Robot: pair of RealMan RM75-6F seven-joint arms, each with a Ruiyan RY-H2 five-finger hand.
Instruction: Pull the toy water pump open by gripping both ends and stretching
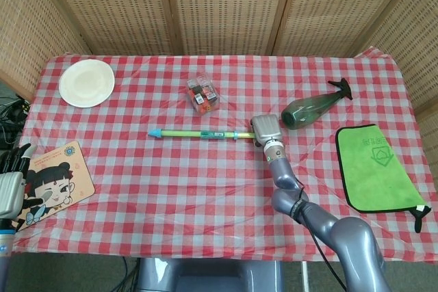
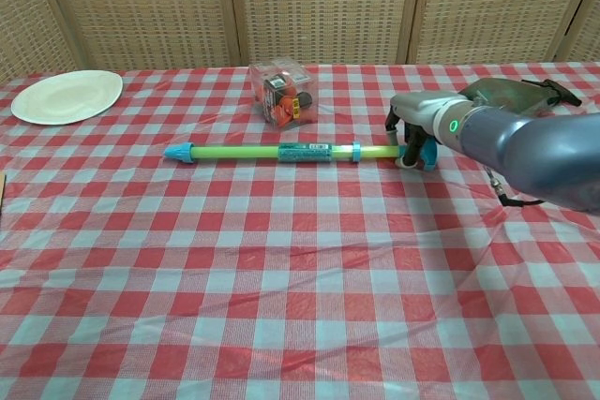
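The toy water pump [image 1: 202,133] [image 2: 281,151] lies flat across the middle of the table, a green tube with a blue tip at its left end and a blue handle at its right end. My right hand [image 1: 265,128] [image 2: 412,138] covers that right end, fingers curled down around the blue handle [image 2: 424,149]. My left hand [image 1: 9,182] hangs off the table's left edge, low in the head view, fingers spread and holding nothing; the chest view does not show it.
A clear box of small toys [image 1: 202,94] stands just behind the pump. A dark green bottle [image 1: 311,107] lies right of my right hand. A white plate [image 1: 87,82], a cartoon card [image 1: 51,179] and a green cloth [image 1: 376,167] sit around the edges.
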